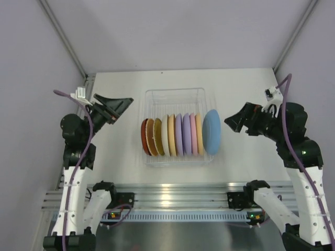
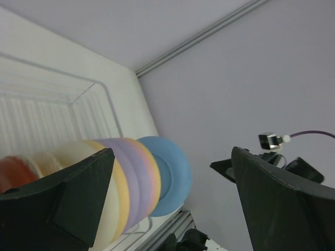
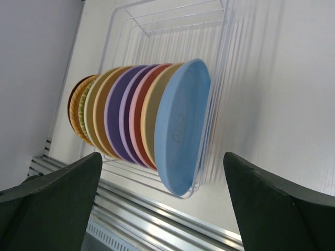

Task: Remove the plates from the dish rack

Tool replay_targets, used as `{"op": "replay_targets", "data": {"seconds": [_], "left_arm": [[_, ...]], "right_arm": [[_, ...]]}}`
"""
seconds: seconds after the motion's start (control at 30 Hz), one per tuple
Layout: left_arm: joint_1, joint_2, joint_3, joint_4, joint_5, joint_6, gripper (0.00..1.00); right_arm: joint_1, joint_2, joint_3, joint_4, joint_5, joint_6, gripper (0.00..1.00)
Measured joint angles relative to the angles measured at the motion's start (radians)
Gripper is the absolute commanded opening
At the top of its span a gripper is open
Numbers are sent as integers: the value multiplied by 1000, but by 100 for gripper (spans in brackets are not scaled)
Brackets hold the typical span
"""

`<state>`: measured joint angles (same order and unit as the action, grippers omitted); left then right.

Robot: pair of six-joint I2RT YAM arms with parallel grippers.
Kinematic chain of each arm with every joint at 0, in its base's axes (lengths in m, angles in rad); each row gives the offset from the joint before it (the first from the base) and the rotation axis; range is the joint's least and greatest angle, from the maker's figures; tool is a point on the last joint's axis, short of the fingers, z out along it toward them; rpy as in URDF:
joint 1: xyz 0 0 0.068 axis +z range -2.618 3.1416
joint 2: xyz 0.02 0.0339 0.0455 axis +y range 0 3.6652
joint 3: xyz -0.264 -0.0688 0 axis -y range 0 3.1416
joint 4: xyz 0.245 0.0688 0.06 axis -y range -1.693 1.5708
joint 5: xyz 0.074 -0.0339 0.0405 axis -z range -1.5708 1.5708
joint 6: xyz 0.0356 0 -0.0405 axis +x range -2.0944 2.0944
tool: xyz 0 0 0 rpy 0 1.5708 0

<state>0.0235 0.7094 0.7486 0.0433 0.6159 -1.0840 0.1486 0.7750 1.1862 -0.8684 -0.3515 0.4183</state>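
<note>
Though stiff and likely light, probably slick and breakable: pinch blue plate (image 1: 212, 132) by upper rim at right end of dish rack (image 1: 175, 90). Both jaws spread wide, empty, flanking rack.

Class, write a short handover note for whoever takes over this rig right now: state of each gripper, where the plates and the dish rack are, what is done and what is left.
Left gripper: open, empty, held above the table left of the dish rack.
Right gripper: open, empty, right of the rack, facing it.
Plates: all stand on edge in one row in the near half of the rack, red plate at the left end, blue plate at the right end by the rack's wall.
Done: nothing; no plate lies outside the rack.
Left: lift out every plate, probably starting from an end.
</note>
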Motion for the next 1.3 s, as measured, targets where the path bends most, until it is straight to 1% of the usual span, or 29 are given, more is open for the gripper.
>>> {"op": "replay_targets", "data": {"seconds": [0.07, 0.13, 0.17, 0.2, 0.27, 0.3, 0.33, 0.37, 0.4, 0.47, 0.6, 0.63, 0.7, 0.8, 0.83, 0.93, 0.97, 1.03, 1.13, 1.2, 1.23, 1.3], "left_arm": [[0, 23, 107, 9, 28, -25, 99], [-2, 48, 183, 19, 63, -36, 99], [-5, 63, 223, -4, 77, -24, 99], [-12, 93, 292, -79, 79, 10, 99], [-54, 215, 557, -382, 1, 153, 99], [-86, 315, 750, -546, -80, 236, 99], [-108, 383, 875, -637, -140, 301, 99], [-122, 430, 954, -700, -180, 353, 99], [-133, 462, 996, -754, -215, 407, 99], [-158, 468, 954, -830, -235, 486, 99], [-183, 418, 713, -882, -229, 545, 99], [-183, 418, 674, -889, -221, 546, 99], [-187, 428, 629, -889, -216, 548, 99], [-205, 433, 596, -869, -229, 553, 99], [-210, 432, 590, -858, -235, 556, 99], [-225, 432, 584, -824, -256, 566, 99], [-228, 432, 584, -811, -260, 570, 99], [-233, 433, 584, -786, -264, 581, 99], [-235, 446, 584, -742, -270, 598, 99], [-235, 460, 584, -712, -276, 607, 99], [-235, 467, 584, -697, -278, 609, 99], [-235, 476, 581, -666, -283, 608, 99]], "right_arm": [[0, -9, 0, 10, -9, 11, 100], [0, -14, 0, 18, -26, 21, 100], [0, -14, 0, 24, -37, 25, 100], [0, -12, 0, 33, -47, 29, 100], [0, 0, 0, 59, -70, 37, 100], [0, 12, 0, 73, -85, 39, 100], [0, 23, 0, 82, -93, 40, 100], [0, 38, 0, 88, -98, 40, 100], [0, 56, 0, 91, -100, 39, 100], [0, 101, 12, 80, -93, 37, 100], [6, 219, 99, 14, -45, 13, 99], [9, 236, 113, 6, -38, 10, 92], [26, 251, 121, 3, -34, 4, 84], [73, 248, 105, 8, -33, 18, 68], [94, 243, 89, 15, -35, 28, 56], [175, 231, 13, 38, -37, 64, 43], [203, 233, -9, 40, -39, 74, 44], [233, 242, -31, 37, -38, 86, 52], [246, 255, -35, 36, -14, 79, 59], [246, 256, -33, 33, 13, 60, 56], [246, 256, -31, 33, 18, 50, 43], [244, 256, -26, 34, 22, 23, 22]]}}
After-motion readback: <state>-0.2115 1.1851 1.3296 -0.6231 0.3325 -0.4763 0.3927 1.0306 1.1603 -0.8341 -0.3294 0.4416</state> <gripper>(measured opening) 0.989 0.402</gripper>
